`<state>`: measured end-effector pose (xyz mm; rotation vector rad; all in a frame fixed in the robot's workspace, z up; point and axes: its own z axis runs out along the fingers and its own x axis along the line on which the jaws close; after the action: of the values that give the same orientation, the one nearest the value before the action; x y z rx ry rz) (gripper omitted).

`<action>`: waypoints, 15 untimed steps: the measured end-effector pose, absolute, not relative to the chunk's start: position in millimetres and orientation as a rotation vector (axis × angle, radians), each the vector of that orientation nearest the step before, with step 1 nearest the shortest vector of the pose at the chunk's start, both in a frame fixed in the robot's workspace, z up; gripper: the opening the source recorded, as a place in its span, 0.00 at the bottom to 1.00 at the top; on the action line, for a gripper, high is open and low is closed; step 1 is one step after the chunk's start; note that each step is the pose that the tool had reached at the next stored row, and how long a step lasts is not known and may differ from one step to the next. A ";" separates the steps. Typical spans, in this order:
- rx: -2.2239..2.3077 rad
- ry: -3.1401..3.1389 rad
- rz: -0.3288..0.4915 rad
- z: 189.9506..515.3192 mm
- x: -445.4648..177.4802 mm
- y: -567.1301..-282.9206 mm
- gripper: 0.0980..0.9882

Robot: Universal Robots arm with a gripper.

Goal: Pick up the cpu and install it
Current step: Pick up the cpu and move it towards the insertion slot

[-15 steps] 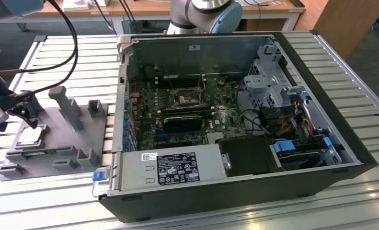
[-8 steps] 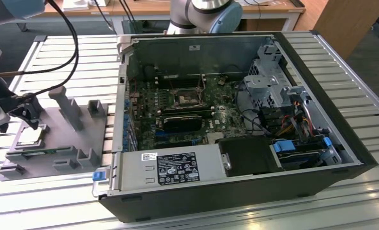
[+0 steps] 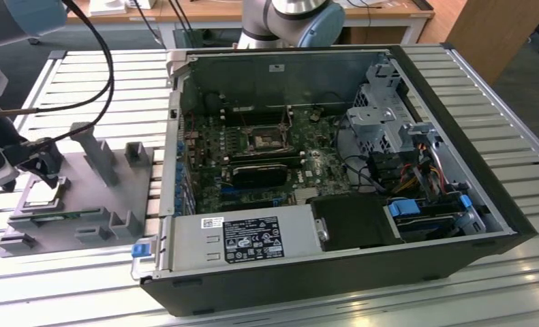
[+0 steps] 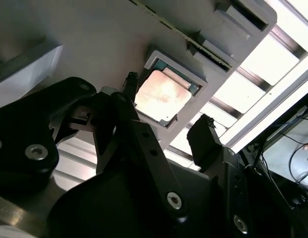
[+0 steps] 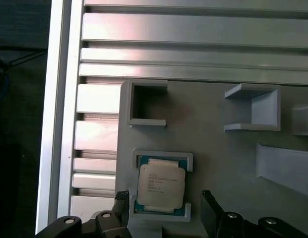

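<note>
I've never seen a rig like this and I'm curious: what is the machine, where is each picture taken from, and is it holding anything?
It is one robot arm with a gripper at its end. The exterior view comes from a camera off the arm. It shows a slatted table, an open computer and, at that view's left, a grey holder. Both wrist views come from cameras riding on the arm, looking past its fingers. The cpu, a small square chip, lies in a recess of the holder. The fingers are open, one on either side of the cpu, so nothing is held.
</note>
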<state>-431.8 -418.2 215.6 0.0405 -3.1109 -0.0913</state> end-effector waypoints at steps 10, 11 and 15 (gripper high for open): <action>-0.008 -3.112 -0.092 206.5 -431.8 -417.3 0.66; -0.008 -3.112 -0.092 205.1 -431.8 -417.3 0.66; -0.009 -3.112 -0.092 198.9 -432.5 -416.5 0.66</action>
<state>-432.5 -416.5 198.9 -0.0088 -3.1123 -0.0918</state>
